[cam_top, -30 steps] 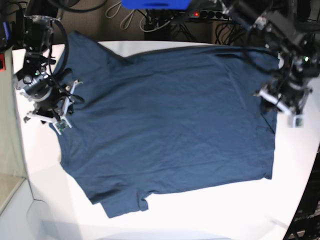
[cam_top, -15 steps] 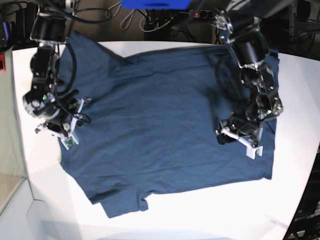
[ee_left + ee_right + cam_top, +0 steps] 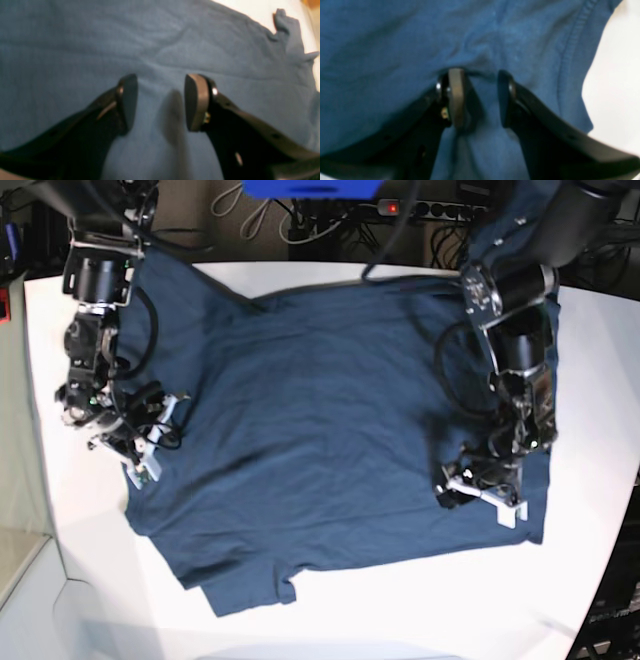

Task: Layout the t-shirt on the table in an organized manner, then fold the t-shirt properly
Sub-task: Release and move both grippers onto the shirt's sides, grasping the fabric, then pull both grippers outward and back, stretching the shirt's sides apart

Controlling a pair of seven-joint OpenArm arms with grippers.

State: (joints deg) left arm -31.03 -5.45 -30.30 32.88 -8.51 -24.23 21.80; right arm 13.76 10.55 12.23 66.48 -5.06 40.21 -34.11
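Note:
The dark navy t-shirt (image 3: 320,430) lies spread flat on the white table (image 3: 400,610), one sleeve at the front left. My left gripper (image 3: 468,488) is low over the shirt's right part; in the left wrist view it (image 3: 161,100) is open just above smooth cloth (image 3: 75,50), holding nothing. My right gripper (image 3: 145,452) is at the shirt's left edge; in the right wrist view it (image 3: 481,97) is open, fingertips pressed into the cloth (image 3: 395,37) with a small ridge of cloth between them, near the stitched hem (image 3: 572,50).
A power strip and cables (image 3: 420,208) and a blue object (image 3: 310,188) lie behind the table's back edge. The table's curved edge (image 3: 610,560) runs down the right. Bare white table (image 3: 615,75) shows beside the hem.
The left arm has swung from the table's right edge onto the shirt and lowered toward the front. The right gripper has shifted slightly forward along the shirt's left edge.

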